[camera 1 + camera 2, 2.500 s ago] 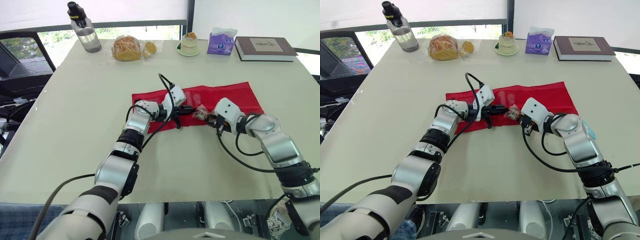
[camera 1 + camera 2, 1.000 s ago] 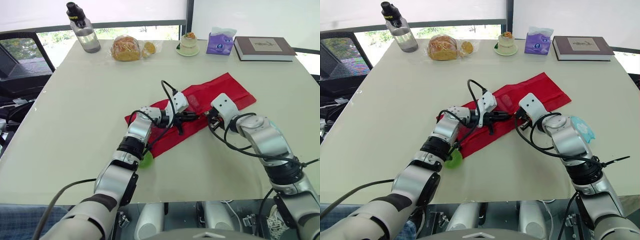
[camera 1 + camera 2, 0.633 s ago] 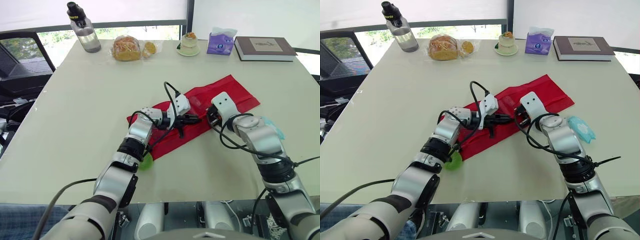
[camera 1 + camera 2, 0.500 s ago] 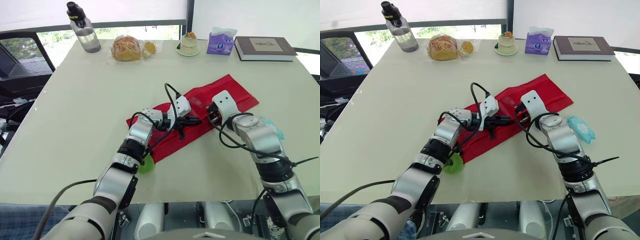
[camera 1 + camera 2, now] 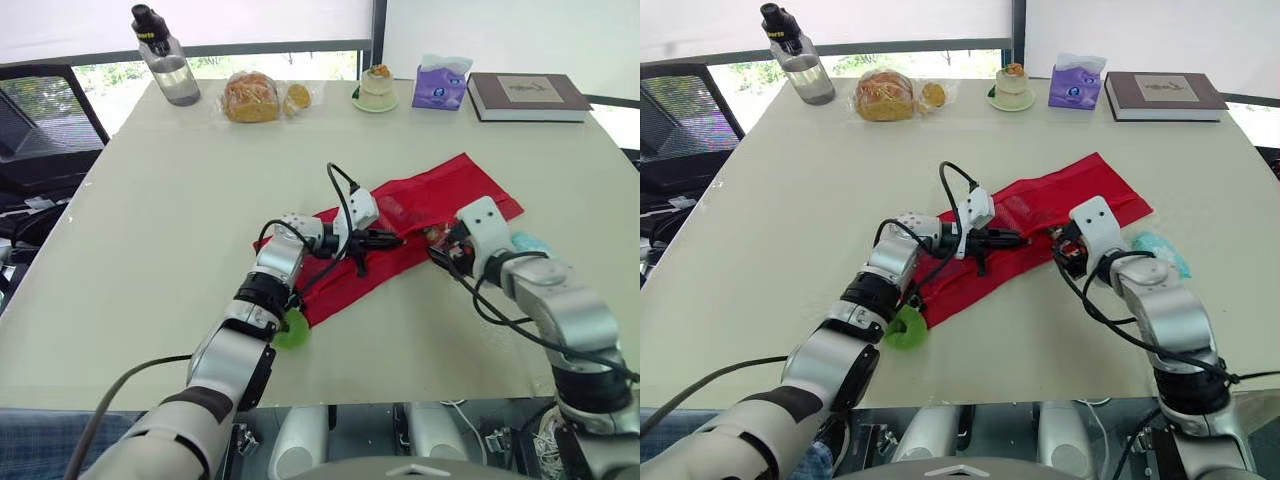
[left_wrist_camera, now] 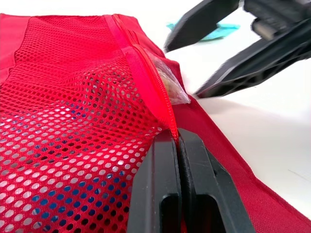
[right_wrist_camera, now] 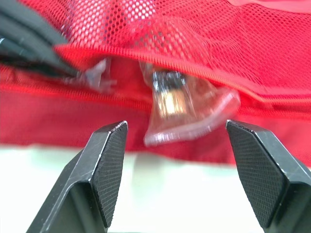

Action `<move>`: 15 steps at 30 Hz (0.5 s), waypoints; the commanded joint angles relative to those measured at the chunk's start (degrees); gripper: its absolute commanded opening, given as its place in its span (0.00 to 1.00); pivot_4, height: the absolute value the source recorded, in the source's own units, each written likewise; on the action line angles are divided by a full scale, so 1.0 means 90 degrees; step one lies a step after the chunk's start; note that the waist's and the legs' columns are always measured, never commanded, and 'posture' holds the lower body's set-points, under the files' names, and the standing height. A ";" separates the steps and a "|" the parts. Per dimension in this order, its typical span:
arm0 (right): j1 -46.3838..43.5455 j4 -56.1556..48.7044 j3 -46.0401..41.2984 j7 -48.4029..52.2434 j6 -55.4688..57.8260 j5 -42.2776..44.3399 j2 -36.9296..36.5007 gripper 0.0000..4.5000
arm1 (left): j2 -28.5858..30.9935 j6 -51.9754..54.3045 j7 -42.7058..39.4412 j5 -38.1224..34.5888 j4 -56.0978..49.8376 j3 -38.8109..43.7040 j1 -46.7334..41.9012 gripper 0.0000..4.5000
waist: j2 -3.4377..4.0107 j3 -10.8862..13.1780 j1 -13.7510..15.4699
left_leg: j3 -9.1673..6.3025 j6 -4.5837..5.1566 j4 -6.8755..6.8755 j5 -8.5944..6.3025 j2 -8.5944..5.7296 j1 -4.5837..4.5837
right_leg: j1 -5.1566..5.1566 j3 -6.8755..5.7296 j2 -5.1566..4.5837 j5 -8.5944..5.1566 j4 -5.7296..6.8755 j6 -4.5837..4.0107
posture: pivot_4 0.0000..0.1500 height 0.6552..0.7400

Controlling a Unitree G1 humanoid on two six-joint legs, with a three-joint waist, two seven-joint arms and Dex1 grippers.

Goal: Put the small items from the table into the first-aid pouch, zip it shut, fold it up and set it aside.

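**Red fabric first-aid pouch** (image 5: 425, 203) lying slantwise at mid-desk (image 5: 170, 190). Its fine open-weave mesh pocket is edged by a red zip tape.

**Left gripper** (image 6: 177, 138): jaws clenched flat on that zip edge.

**Right gripper** (image 7: 175, 128): jaws spread wide, grasping nothing. They face a crinkled clear packet (image 7: 181, 104) half tucked under the mesh lip, its contents too blurred to name.

A teal sachet (image 5: 1160, 248) lies near the pouch's right end. A green round item (image 5: 902, 327) is partly hidden by the left forearm.

Red pouch (image 5: 440, 195) unzipped, clear packet (image 7: 181, 104) half inside
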 commanded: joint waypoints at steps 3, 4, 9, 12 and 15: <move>0.0247 -0.0206 -0.0163 0.0041 -0.0448 0.0113 -0.0300 0.58 | 0.0104 -0.0027 -0.0344 -0.0187 0.0168 0.0124 -0.0275 0.00 | 0.0000 0.0000 -0.0003 | 0.0002 0.0000 0.0001 0.0000 0.0000 0.0001 | 0.0001 0.0000 0.0000 0.0000 -0.0001 0.0000 | 1.00 0.92; 0.0263 -0.0138 -0.0130 0.0034 -0.0597 0.0112 -0.0291 0.49 | 0.0112 -0.0018 -0.0396 -0.0195 0.0186 0.0118 -0.0289 0.00 | 0.0000 0.0000 -0.0005 | 0.0003 0.0000 0.0001 0.0000 0.0000 0.0001 | 0.0001 0.0002 0.0000 0.0000 -0.0001 0.0000 | 1.00 0.92; 0.0129 0.0553 0.0169 -0.0111 -0.1342 -0.0046 -0.0102 0.01 | 0.0121 -0.0043 -0.0525 -0.0186 0.0271 0.0090 -0.0328 0.00 | 0.0000 0.0000 -0.0004 | 0.0002 0.0000 0.0000 0.0000 0.0001 0.0000 | 0.0000 0.0001 0.0001 0.0000 -0.0002 0.0000 | 1.00 0.92; -0.0005 0.0951 0.0300 -0.0107 -0.1658 -0.0056 0.0034 0.01 | 0.0118 -0.0049 -0.0550 -0.0169 0.0288 0.0076 -0.0336 0.00 | 0.0000 0.0000 0.0000 | 0.0006 0.0000 0.0001 0.0000 0.0001 0.0000 | 0.0000 0.0002 0.0000 0.0000 -0.0002 0.0000 | 1.00 0.92; -0.0084 0.1126 0.0405 -0.0092 -0.1773 -0.0076 0.0078 0.01 | 0.0129 -0.0050 -0.0559 -0.0160 0.0283 0.0071 -0.0332 0.00 | 0.0000 0.0000 0.0002 | 0.0004 0.0000 0.0000 0.0000 0.0001 -0.0002 | -0.0001 0.0002 0.0000 0.0000 -0.0002 0.0000 | 1.00 0.92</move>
